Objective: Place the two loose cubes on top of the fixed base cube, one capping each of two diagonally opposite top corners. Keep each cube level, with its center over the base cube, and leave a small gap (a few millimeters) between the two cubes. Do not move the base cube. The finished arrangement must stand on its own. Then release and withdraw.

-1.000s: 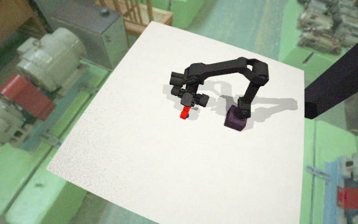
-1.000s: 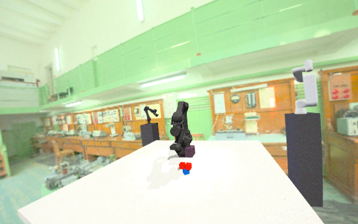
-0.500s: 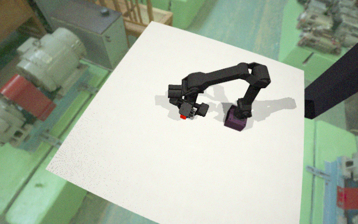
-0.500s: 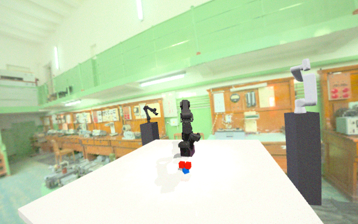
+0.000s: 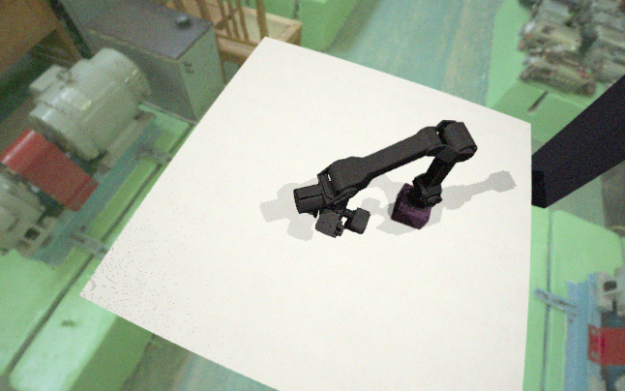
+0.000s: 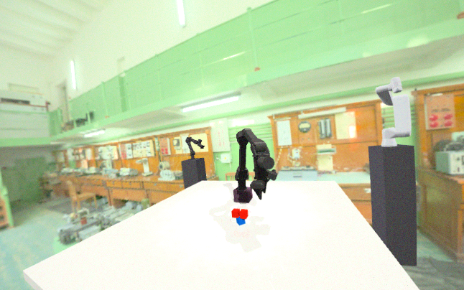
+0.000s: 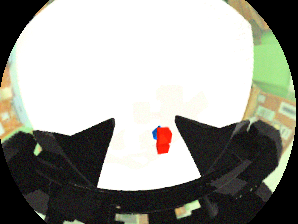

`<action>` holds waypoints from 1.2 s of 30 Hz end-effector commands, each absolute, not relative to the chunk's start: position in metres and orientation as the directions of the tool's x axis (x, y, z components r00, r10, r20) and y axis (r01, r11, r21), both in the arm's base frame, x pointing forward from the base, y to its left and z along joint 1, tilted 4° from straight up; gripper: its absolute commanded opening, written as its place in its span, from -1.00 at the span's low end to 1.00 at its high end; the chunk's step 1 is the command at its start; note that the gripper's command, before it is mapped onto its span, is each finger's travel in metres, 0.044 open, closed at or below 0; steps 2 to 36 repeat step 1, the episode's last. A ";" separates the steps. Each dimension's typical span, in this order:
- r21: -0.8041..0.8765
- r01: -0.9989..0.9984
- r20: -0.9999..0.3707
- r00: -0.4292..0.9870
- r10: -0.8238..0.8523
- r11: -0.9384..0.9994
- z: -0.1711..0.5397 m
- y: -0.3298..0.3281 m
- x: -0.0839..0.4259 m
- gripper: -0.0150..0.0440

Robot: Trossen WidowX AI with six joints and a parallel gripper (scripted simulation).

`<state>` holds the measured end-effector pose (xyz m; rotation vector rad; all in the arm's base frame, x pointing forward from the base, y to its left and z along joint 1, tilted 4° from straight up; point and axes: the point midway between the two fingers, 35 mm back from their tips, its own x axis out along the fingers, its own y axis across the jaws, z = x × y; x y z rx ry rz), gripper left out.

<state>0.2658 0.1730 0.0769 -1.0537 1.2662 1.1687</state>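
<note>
The blue base cube (image 6: 240, 222) (image 7: 155, 133) stands on the table on one of its corners as seen from above, mostly covered by the red cubes. One red cube (image 6: 235, 213) (image 7: 162, 148) and the other red cube (image 6: 244, 214) (image 7: 164, 135) rest side by side on top of it and look about level. A thin dark line shows between them in the exterior view; the gap's width is too small to tell. My gripper (image 5: 344, 224) (image 6: 262, 194) (image 7: 145, 119) is open and empty, above and away from the cubes. The arm hides the cubes in the top view.
The arm's purple mounting block (image 5: 410, 213) (image 6: 243, 195) stands on the white table (image 5: 271, 300) (image 6: 161, 251), behind the cubes in the exterior view. Dark pedestals (image 6: 393, 201) (image 6: 194, 171) carrying other arms stand beyond the table edges.
</note>
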 end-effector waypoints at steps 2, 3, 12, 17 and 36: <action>0.052 -0.990 -0.998 -0.045 0.051 0.134 0.077 0.174 0.266 0.86; 0.052 -0.990 -0.998 -0.045 0.051 0.134 0.077 0.174 0.266 0.86; 0.052 -0.990 -0.998 -0.045 0.051 0.134 0.077 0.174 0.266 0.86; 0.052 -0.990 -0.998 -0.045 0.051 0.134 0.077 0.174 0.266 0.86; 0.052 -0.990 -0.998 -0.045 0.051 0.134 0.077 0.174 0.266 0.86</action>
